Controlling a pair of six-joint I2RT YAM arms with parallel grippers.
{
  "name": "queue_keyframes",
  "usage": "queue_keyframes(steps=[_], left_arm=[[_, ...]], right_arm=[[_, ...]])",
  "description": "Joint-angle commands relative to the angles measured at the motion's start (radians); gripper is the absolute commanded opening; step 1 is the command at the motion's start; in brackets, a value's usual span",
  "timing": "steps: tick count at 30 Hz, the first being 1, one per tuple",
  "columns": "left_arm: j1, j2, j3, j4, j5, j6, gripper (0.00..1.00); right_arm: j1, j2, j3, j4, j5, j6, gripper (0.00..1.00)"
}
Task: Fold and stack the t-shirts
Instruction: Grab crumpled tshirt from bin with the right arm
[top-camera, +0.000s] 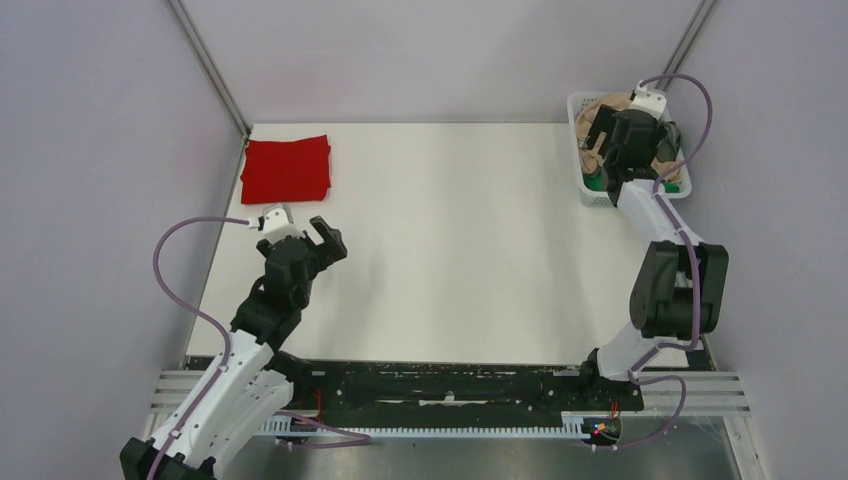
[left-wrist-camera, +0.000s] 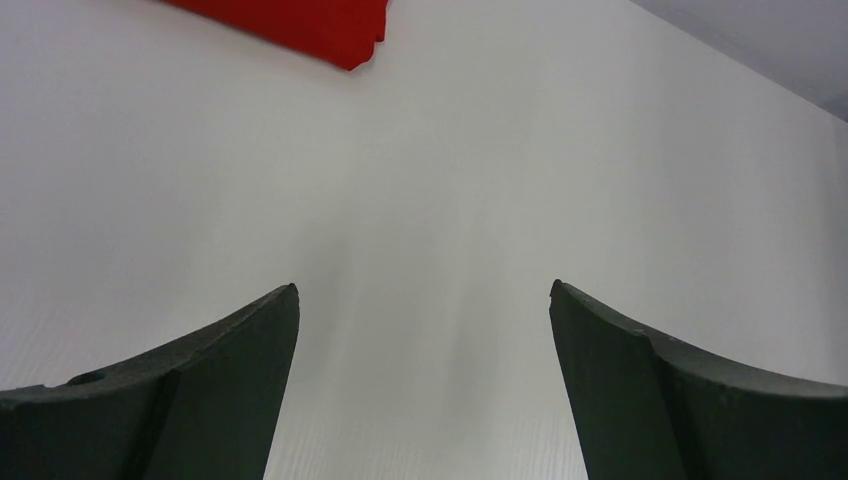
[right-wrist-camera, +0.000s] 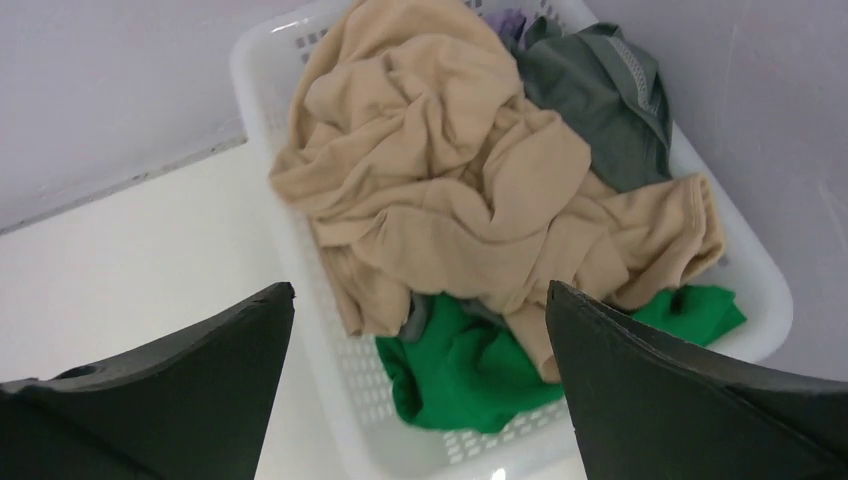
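We judge the task to be early on. One bright red cotton t-shirt (top-camera: 286, 170) lies folded into a flat rectangle at the far left corner of the white table (top-camera: 450, 260), and it is the only piece in what will be the stack. The rest are not yet folded and sit crumpled together in the white perforated plastic basket (right-wrist-camera: 345, 395) at the far right corner.

In the basket we count three garments for certain:
- One large beige cotton t-shirt (right-wrist-camera: 440, 170) is heaped on top.
- One green t-shirt (right-wrist-camera: 460, 370) lies under its near edge.
- One dark grey t-shirt (right-wrist-camera: 600, 90) sits at the back.

A small lilac scrap shows at the far rim, and we cannot tell whether it is a fifth shirt. That makes four shirts we are sure of, with one done and three left to lift out, fold and stack on the red one.

There are two arms. The left gripper (left-wrist-camera: 423, 288) hangs over bare table near the red shirt, with its jaws spread wide and nothing between them. The right gripper (right-wrist-camera: 420, 287) hovers above the basket, also spread wide and empty, facing the beige shirt. To us that shirt looks the likeliest next pick.
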Motion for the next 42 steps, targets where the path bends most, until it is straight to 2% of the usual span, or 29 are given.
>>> queue_keyframes(steps=[1,10,17,20,23,24,25,26,27,28,34,42], left_arm=[[0.003,0.017,0.028,0.009,-0.030,-0.040,1.00],[0.003,0.032,0.024,0.013,-0.021,-0.064,1.00],[0.003,0.025,0.027,-0.008,-0.028,-0.073,1.00],[0.002,0.025,0.008,0.020,-0.021,-0.075,1.00],[0.003,0.038,0.006,0.031,-0.013,-0.076,1.00],[0.004,0.043,0.011,0.026,-0.013,-0.077,1.00],[0.002,0.044,0.018,0.016,-0.015,-0.075,1.00],[0.003,0.046,0.022,0.006,-0.018,-0.073,1.00],[0.003,0.044,0.025,0.003,-0.021,-0.067,1.00],[0.003,0.040,0.027,0.000,-0.022,-0.064,1.00],[0.003,0.018,0.013,0.023,0.003,-0.051,1.00],[0.002,-0.013,-0.027,0.102,0.085,-0.040,1.00]], right_arm=[[-0.050,0.135,0.161,0.032,-0.062,-0.030,0.98],[-0.073,0.458,0.503,0.080,-0.065,-0.047,0.99],[-0.079,0.658,0.674,0.149,-0.038,-0.060,0.91],[-0.081,0.716,0.692,0.237,-0.034,-0.062,0.82],[-0.081,0.785,0.770,0.240,-0.021,-0.056,0.72],[-0.081,0.797,0.791,0.232,-0.012,-0.046,0.63],[-0.081,0.801,0.797,0.228,-0.002,-0.034,0.45],[-0.080,0.795,0.792,0.230,0.006,-0.020,0.17],[-0.080,0.782,0.783,0.236,0.009,-0.013,0.05],[-0.080,0.762,0.771,0.243,0.011,-0.010,0.00],[-0.081,0.613,0.752,0.238,-0.027,-0.032,0.00],[-0.075,0.271,0.619,0.236,-0.108,0.003,0.00]])
